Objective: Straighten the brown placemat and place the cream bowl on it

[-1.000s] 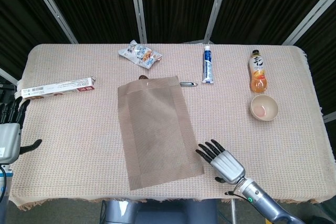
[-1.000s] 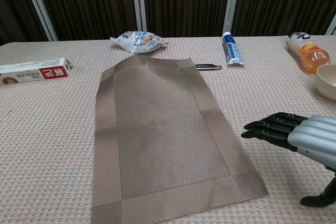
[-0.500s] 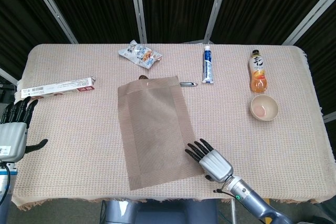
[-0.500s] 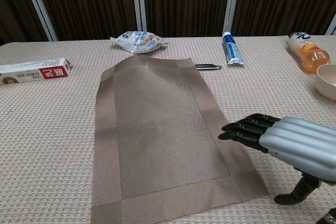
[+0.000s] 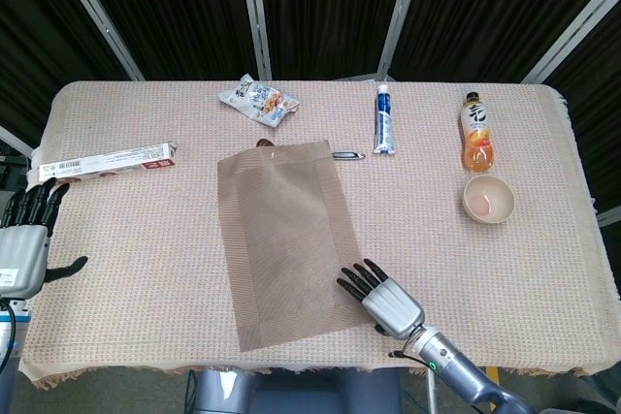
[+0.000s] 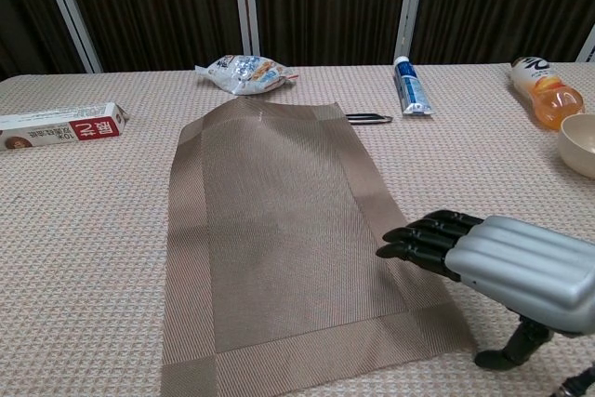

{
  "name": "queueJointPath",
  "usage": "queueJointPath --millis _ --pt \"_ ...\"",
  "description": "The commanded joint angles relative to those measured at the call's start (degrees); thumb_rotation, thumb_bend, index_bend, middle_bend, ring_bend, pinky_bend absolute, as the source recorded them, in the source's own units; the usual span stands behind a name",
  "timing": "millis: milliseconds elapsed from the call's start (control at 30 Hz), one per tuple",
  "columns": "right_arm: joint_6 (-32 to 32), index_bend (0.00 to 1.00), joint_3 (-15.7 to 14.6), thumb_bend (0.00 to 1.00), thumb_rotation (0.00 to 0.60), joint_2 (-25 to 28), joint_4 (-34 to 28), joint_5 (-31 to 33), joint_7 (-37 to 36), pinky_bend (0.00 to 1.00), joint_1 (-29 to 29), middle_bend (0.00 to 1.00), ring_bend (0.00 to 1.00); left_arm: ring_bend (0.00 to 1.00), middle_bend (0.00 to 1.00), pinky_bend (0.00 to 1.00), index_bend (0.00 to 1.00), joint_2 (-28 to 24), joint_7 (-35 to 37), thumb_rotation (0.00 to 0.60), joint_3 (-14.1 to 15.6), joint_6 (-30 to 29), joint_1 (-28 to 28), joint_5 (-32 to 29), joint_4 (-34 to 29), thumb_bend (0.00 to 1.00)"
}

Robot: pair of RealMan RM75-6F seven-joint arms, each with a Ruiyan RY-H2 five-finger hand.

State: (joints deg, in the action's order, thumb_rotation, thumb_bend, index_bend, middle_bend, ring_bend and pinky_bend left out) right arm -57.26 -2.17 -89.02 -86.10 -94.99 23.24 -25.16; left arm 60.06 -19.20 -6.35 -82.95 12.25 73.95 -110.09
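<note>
Two hands on show, and only your right hand is working: fingers extended side by side, dark fingertips over the near right edge of the brown woven placemat; whether they touch the weave, I cannot tell. That mat lies skewed at the middle of the beige tablecloth; judging by the tilt, press flat and swing the near corner round without rucking it. Your left hand hangs at the table's left edge, fingers spread, holding nothing. Now the small cream round bowl; it sits upright, well right of the mat, just beside the orange drink bottle, apparently empty.
</note>
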Motion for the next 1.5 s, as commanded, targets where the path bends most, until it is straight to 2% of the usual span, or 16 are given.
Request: queueJointPath --millis 33,333,700,900,1100,1233,1300,1367,1433,1500 --pt "0.1 0.00 0.2 0.01 0.600 -0.8 0.3 0.5 0.3 0.00 -0.2 0.00 0.00 0.00 0.00 0.00 0.00 0.0 0.0 0.600 0.1 0.1 0.0 0.1 0.0 0.00" --pt "-1.3 0.00 1.6 0.11 0.600 -3.0 1.4 0.5 1.7 0.00 -1.1 0.00 0.00 0.00 0.00 0.00 0.00 0.0 0.2 0.600 0.2 0.2 -0.1 0.3 0.0 0.00" --pt "-2.0 0.01 2.8 0.14 0.600 -2.9 0.3 1.7 2.2 0.00 -1.8 0.00 0.00 0.00 0.00 0.00 0.00 -0.4 0.7 0.600 0.1 0.6 -0.2 0.3 -0.1 0.00" --pt "-1.2 0.04 1.6 0.23 0.600 -3.1 2.1 0.9 3.6 0.00 -2.4 0.00 0.00 0.00 0.00 0.00 0.00 -0.4 0.7 0.600 0.2 0.6 -0.2 0.5 -0.2 0.00" --pt "-2.5 0.13 0.3 0.36 0.600 -4.2 6.0 -2.1 4.3 0.00 -3.0 0.00 0.00 0.00 0.00 0.00 0.00 -0.4 0.9 0.600 0.2 0.8 -0.2 0.4 -0.2 0.00" --pt "-2.9 0.23 0.4 0.38 0.600 -4.9 7.4 -2.3 3.6 0.00 -3.3 0.00 0.00 0.00 0.00 0.00 0.00 -0.5 1.0 0.600 0.1 0.8 -0.2 0.3 -0.2 0.00" --pt "-2.9 0.20 0.3 0.38 0.600 -5.1 7.8 -2.3 3.2 0.00 -3.3 0.00 0.00 0.00 0.00 0.00 0.00 -0.5 1.1 0.600 0.1 0.8 -0.2 0.3 -0.2 0.00" --pt "-3.2 0.26 0.2 0.38 0.600 -5.3 8.3 -2.3 2.7 0.00 -3.3 0.00 0.00 0.00 0.00 0.00 0.00 -0.6 1.3 0.600 0.0 0.9 -0.2 0.3 -0.2 0.00" --pt "-3.6 0.49 0.2 0.38 0.600 -5.5 8.7 -2.4 2.1 0.00 -3.3 0.00 0.00 0.00 0.00 0.00 0.00 -0.7 1.3 0.600 0.0 1.0 -0.2 0.3 -0.2 0.00" --pt "-4.5 0.62 0.1 0.38 0.600 -5.9 9.2 -2.7 0.8 0.00 -3.2 0.00 0.00 0.00 0.00 0.00 0.00 -0.7 1.4 0.600 0.0 1.1 -0.2 0.3 -0.1 0.00"
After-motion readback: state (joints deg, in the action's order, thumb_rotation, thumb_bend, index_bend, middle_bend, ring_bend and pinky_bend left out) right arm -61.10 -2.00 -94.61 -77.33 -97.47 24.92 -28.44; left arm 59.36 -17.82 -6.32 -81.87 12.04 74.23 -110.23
